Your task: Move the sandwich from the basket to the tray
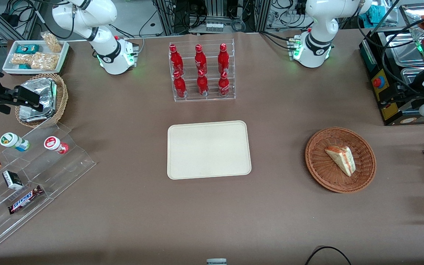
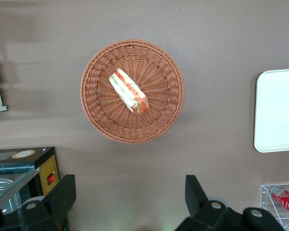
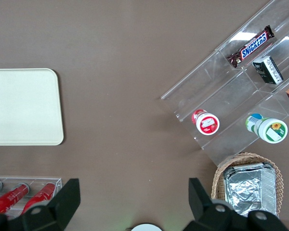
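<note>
Gripper point(image 2: 130, 202) hangs above the table, fingers apart, near the basket point(image 2: 98, 115) holding 1 sandwich point(image 2: 128, 91); tray point(image 1: 182, 165) bare.

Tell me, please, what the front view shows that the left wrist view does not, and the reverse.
Only the front view shows the whole tray, the full bottle rack and the foil packets toward the parked arm's end. The left wrist view shows the claw, open, above the table and apart from the basket. Both show the sandwich lying in the basket.
</note>
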Controlling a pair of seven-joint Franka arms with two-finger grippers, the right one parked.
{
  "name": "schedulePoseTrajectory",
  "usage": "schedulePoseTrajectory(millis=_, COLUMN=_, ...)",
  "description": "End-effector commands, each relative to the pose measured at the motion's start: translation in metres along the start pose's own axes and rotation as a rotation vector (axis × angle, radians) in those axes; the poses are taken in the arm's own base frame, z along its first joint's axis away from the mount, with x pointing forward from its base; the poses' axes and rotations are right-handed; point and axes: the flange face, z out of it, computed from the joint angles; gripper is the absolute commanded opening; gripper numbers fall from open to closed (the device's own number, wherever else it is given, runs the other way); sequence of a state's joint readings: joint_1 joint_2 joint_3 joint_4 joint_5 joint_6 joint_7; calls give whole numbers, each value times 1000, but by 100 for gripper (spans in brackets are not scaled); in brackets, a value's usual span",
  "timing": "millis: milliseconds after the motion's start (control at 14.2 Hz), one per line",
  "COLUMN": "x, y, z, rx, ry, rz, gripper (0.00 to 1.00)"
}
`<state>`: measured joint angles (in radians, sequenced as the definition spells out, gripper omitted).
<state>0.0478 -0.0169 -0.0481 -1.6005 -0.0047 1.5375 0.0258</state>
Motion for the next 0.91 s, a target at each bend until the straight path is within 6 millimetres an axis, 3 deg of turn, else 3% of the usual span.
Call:
schedulePoseTrajectory(millis=0, x=2, y=1, z=-7, rx=-7, ry=14, rz=17, gripper=100)
schedulePoseTrajectory(millis=842, x=3, y=1, z=-1, rx=0, ry=-3, rz=9, gripper=100)
